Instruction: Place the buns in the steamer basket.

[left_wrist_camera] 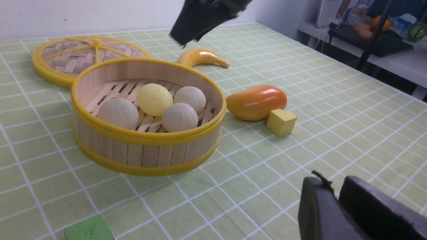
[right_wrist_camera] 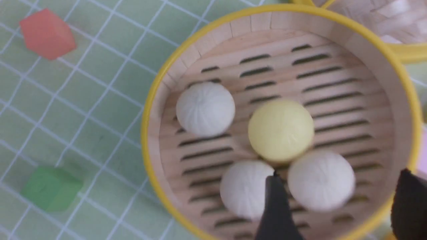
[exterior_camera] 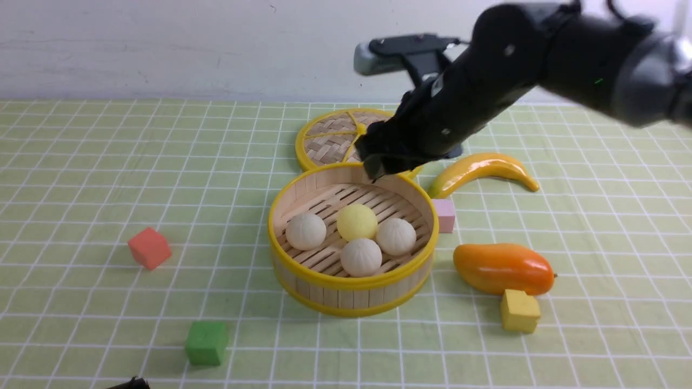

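Note:
The steamer basket [exterior_camera: 346, 302] stands mid-table with all the buns on its slatted floor: a pale yellow bun [exterior_camera: 357, 221] and three off-white buns [exterior_camera: 305, 230], [exterior_camera: 396, 236], [exterior_camera: 361, 257]. My right gripper [exterior_camera: 378, 166] hangs over the basket's far rim. In the right wrist view it [right_wrist_camera: 340, 173] is open, with an off-white bun [right_wrist_camera: 321, 180] lying free on the slats below, between the fingers [right_wrist_camera: 275, 203]. My left gripper [left_wrist_camera: 337, 196] stays high near the table's front left, well short of the basket [left_wrist_camera: 143, 153]. Its fingers are together with nothing between them.
The woven lid [exterior_camera: 330, 138] lies flat behind the basket. A banana [exterior_camera: 481, 170], a pink cube [exterior_camera: 444, 215], a mango [exterior_camera: 500, 267] and a yellow cube [exterior_camera: 519, 310] sit to its right. A red cube [exterior_camera: 150, 247] and a green cube [exterior_camera: 206, 342] lie to its left.

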Tool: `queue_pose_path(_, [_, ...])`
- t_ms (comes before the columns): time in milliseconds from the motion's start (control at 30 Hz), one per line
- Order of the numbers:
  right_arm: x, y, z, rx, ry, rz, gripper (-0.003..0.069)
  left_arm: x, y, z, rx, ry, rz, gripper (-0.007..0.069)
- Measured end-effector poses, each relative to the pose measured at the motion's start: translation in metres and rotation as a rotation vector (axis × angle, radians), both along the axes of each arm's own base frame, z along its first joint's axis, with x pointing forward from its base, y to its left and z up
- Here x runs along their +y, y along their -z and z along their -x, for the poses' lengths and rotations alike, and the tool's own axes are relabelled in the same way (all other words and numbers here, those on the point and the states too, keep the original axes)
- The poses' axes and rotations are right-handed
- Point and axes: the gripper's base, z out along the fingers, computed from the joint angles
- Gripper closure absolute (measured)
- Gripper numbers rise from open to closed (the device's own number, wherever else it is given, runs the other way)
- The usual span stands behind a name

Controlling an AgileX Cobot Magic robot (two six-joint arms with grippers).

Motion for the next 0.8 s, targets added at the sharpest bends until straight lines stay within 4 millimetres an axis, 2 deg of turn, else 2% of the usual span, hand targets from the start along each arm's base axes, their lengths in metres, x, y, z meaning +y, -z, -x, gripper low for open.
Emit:
queue_pose_path(33, [-0.011,-0.021,0.018,0.007,0.013,0.015,0.0264,0.0,0.0,0.0,0.0,0.0,0.0,0.0527])
queue_pose_path(67, [-0.014,-0.024,0.023,0.012,0.018,0.023,0.0288,0.0,0.0,0.0,0.0,0.0,0.0,0.0526])
queue_pose_path(100, [-0.028,-0.038,0.046,0.032,0.04,0.04,0.0388,0.0,0.0,0.0,0.0,0.0,0.0,0.0523])
queue_pose_path(133, [-0.029,-0.04,0.048,0.03,0.043,0.039,0.0388,0.0,0.0,0.0,0.0,0.0,0.0,0.0522])
queue_pose_path(200, [-0.045,-0.046,0.079,0.056,0.07,0.042,0.053,0.0,0.0,0.0,0.0,0.0,0.0,0.0521])
queue_pose_path(233, [-0.047,-0.046,0.081,0.06,0.071,0.043,0.0551,0.0,0.0,0.0,0.0,0.0,0.0,0.052])
queue_pose_path(267, [-0.056,-0.046,0.099,0.074,0.079,0.044,0.0619,0.0,0.0,0.0,0.0,0.0,0.0,0.0519])
queue_pose_path(300, [-0.061,-0.045,0.107,0.081,0.083,0.045,0.0648,0.0,0.0,0.0,0.0,0.0,0.0,0.0518])
queue_pose_path(333, [-0.063,-0.045,0.112,0.084,0.085,0.045,0.0658,0.0,0.0,0.0,0.0,0.0,0.0,0.0518])
queue_pose_path(367, [-0.071,-0.045,0.126,0.096,0.086,0.05,0.0675,0.0,0.0,0.0,0.0,0.0,0.0,0.0517])
queue_pose_path(533, [-0.094,-0.051,0.167,0.151,0.076,0.085,0.0678,0.0,0.0,0.0,0.0,0.0,0.0,0.0516])
queue_pose_path(800, [-0.107,-0.062,0.188,0.121,0.081,0.083,0.0677,0.0,0.0,0.0,0.0,0.0,0.0,0.0516])
